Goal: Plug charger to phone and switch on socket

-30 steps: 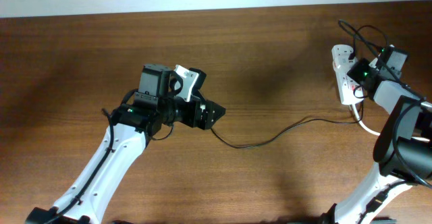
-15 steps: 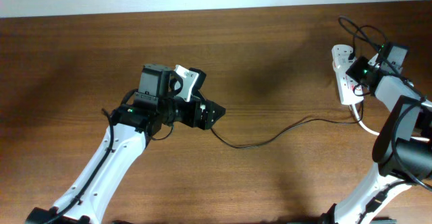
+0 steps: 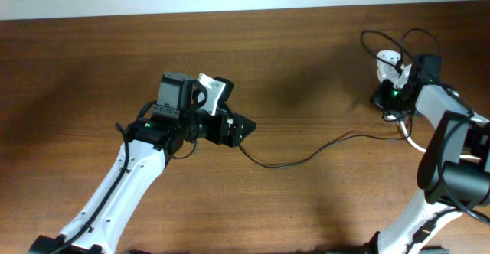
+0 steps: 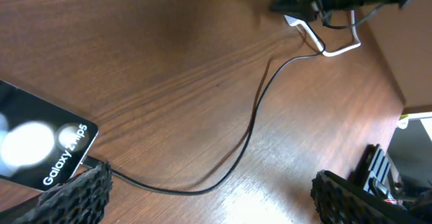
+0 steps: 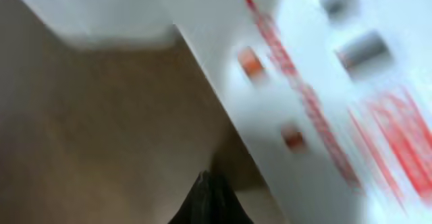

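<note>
My left fingers (image 4: 77, 193) gape, well apart from the socket (image 5: 317, 82). My right fingers (image 5: 206, 197) sit at it, and they are shut. It looks light and skiddy, so press the switch (image 5: 251, 61) straight down.

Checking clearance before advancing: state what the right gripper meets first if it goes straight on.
The table: its bare top shows in the right wrist view directly ahead of the right gripper. The blur leaves the gap between them unclear.

By the table's far right corner, the right gripper (image 3: 385, 97) covers the white socket's (image 3: 387, 63) near end. The charger (image 3: 295, 161) cable trails left to the left gripper (image 3: 239, 128), mid-table.
</note>
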